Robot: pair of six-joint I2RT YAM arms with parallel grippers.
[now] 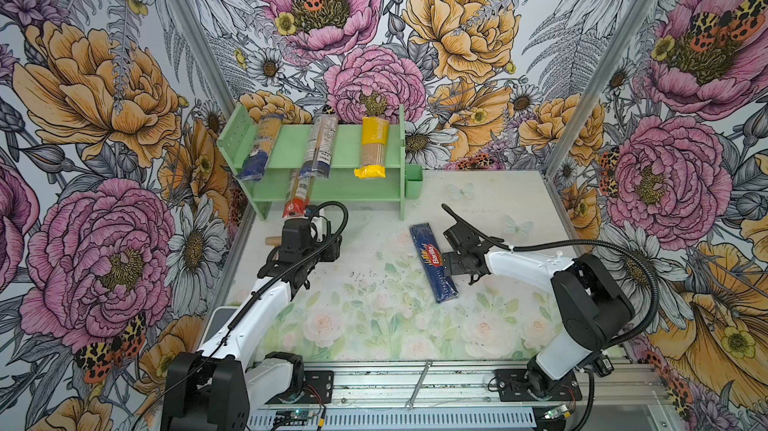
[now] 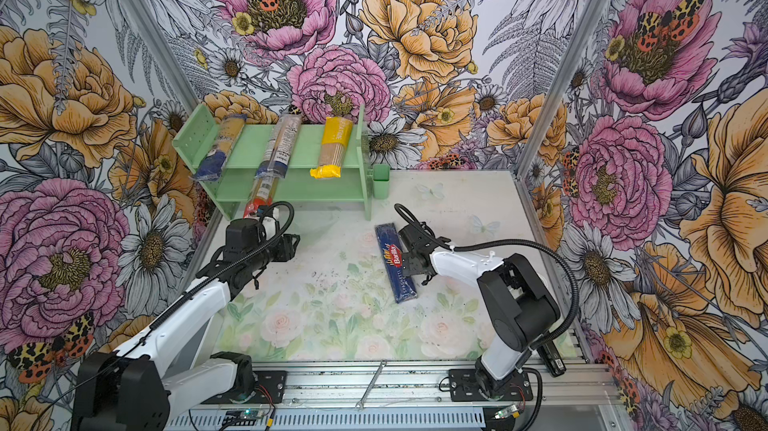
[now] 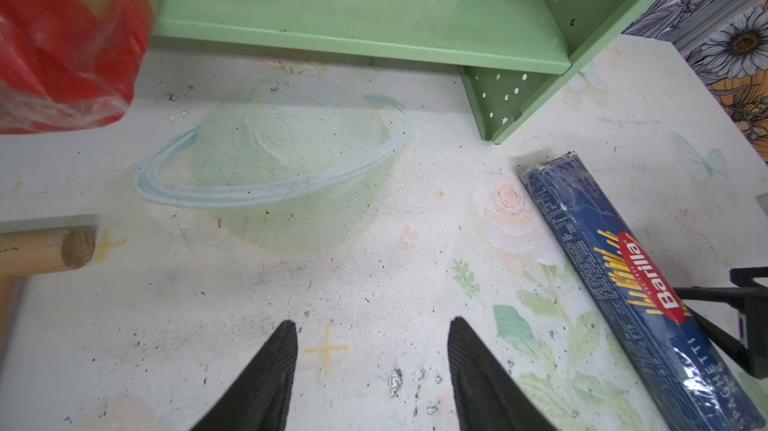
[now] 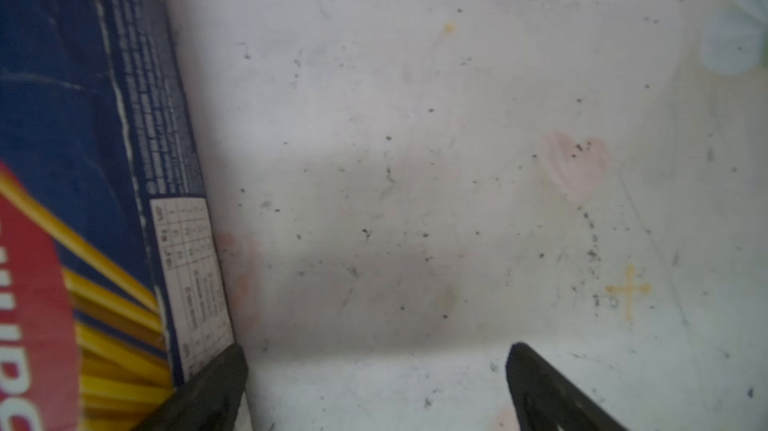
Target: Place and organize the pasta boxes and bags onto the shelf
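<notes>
Dark blue box (image 1: 433,267), red oval logo "Barilla", "SPAGHETTI" along its near half, lies flat on the counter (image 1: 365,325), in front of the shelf (image 1: 340,152) & apart from it. Right gripper (image 4: 376,383) sits just beside the box's long side, jaws apart, nothing betw. them; one finger (image 4: 216,387) is at the box edge. Shelf top tier, left to right: blue-ended clear bag (image 1: 262,148), 2nd blue-ended clear bag (image 1: 318,146), yellow bag (image 1: 372,148), all overhanging the front; print too small to read. Lower tier: red-ended clear bag (image 1: 296,196), red end sticking out near the left gripper (image 3: 372,366), jaws apart, holding nothing. Small green cup (image 1: 414,181) on the shelf's right side.
</notes>
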